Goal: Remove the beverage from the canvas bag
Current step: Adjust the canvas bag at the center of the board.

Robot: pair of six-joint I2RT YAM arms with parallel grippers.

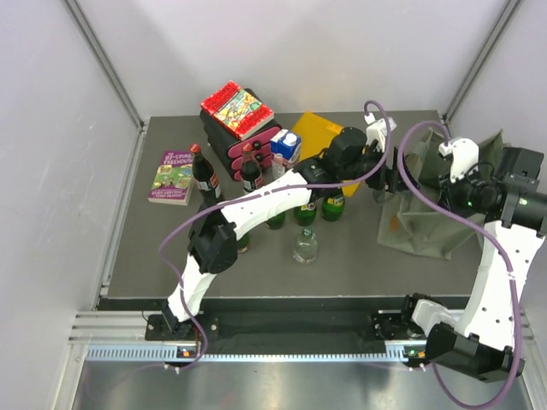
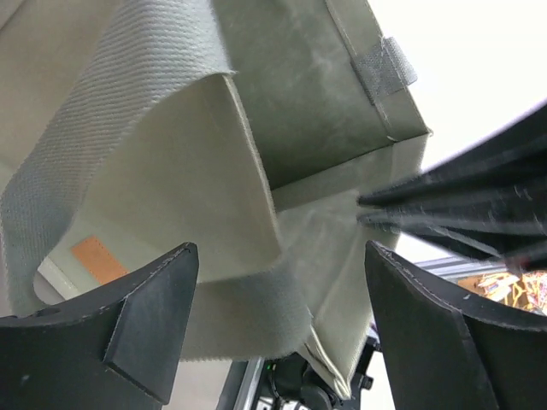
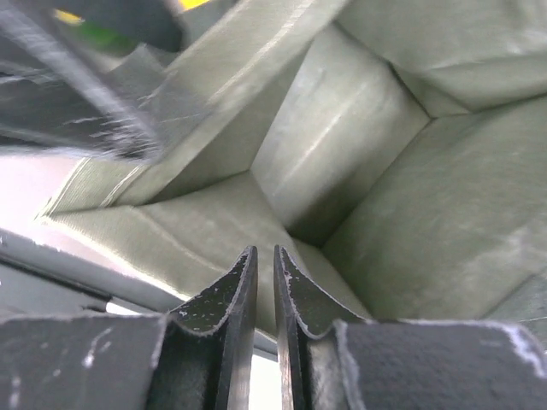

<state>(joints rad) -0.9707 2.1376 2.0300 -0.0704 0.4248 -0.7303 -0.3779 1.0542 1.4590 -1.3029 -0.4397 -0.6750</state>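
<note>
The olive-green canvas bag [image 1: 427, 226] slumps at the right of the table, its mouth towards the arms. My left gripper [image 1: 386, 175] is at its left edge. In the left wrist view that gripper [image 2: 282, 252] stands open, with a fold [image 2: 248, 307] of the bag [image 2: 316, 94] between its fingers but not pinched. My right gripper [image 1: 440, 166] is at the bag's far rim. In the right wrist view that gripper [image 3: 266, 252] shows only a thin slit, with no cloth in it, and looks into the bag [image 3: 359, 145]. The beverage is hidden.
Several bottles stand mid-table: two cola bottles [image 1: 203, 175], green ones [image 1: 308, 209] and a clear one [image 1: 305, 246]. Behind them are a pink-and-black rack [image 1: 244, 141] with a book on top, a blue carton [image 1: 286, 143], a yellow folder [image 1: 318, 130] and a purple book [image 1: 173, 177].
</note>
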